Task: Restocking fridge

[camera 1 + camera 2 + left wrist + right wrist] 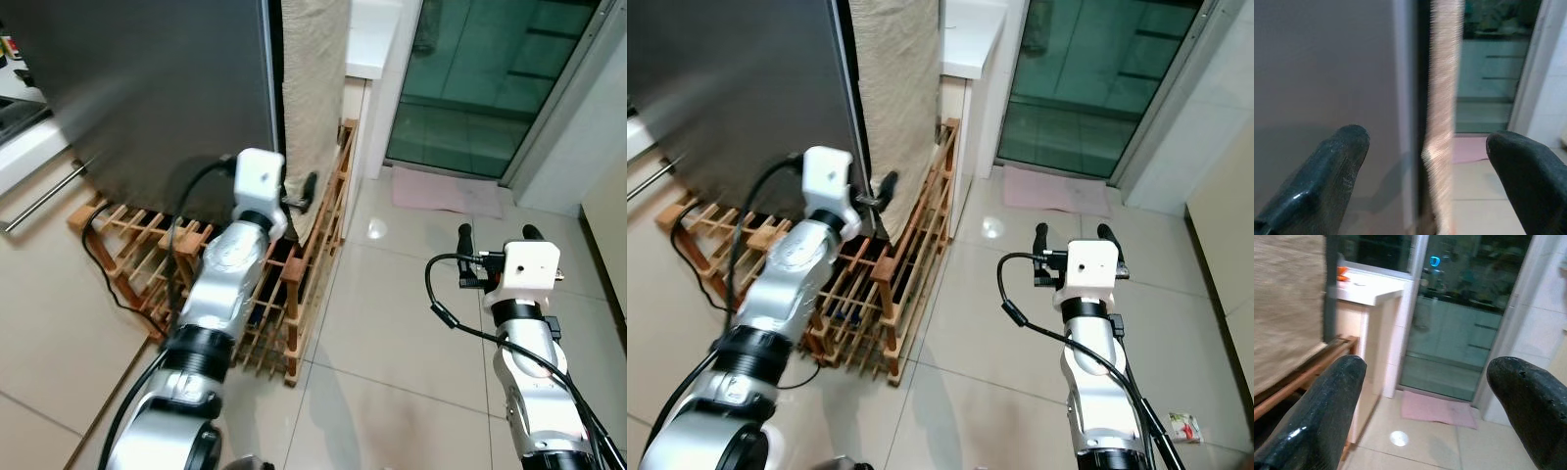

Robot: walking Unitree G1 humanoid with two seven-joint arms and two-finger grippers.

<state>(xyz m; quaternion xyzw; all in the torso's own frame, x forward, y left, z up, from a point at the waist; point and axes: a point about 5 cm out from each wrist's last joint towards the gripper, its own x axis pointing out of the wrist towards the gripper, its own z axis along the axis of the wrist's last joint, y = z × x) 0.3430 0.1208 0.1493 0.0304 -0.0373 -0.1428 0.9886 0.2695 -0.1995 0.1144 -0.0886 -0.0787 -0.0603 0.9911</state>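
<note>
The fridge's dark grey door [147, 88] stands closed at the upper left. A beige cloth [313, 88] hangs down the fridge's side, just right of the door. My left gripper [299, 193] is raised to the door's right edge, low down. In the left wrist view the left gripper [1435, 161] is open, with the door edge and the cloth between its two fingers [1327, 176]. My right gripper [498, 235] is open over the floor tiles to the right, holding nothing; its fingertips [1327, 401] frame a white counter and a glass door.
A slatted wooden rack [294, 284] lies under and beside the fridge, with a black cable [98, 255] running across it. A white counter [377, 34], a glass sliding door [490, 78] and a pink mat [446, 191] lie beyond. A small packet [1185, 426] lies on the tiles.
</note>
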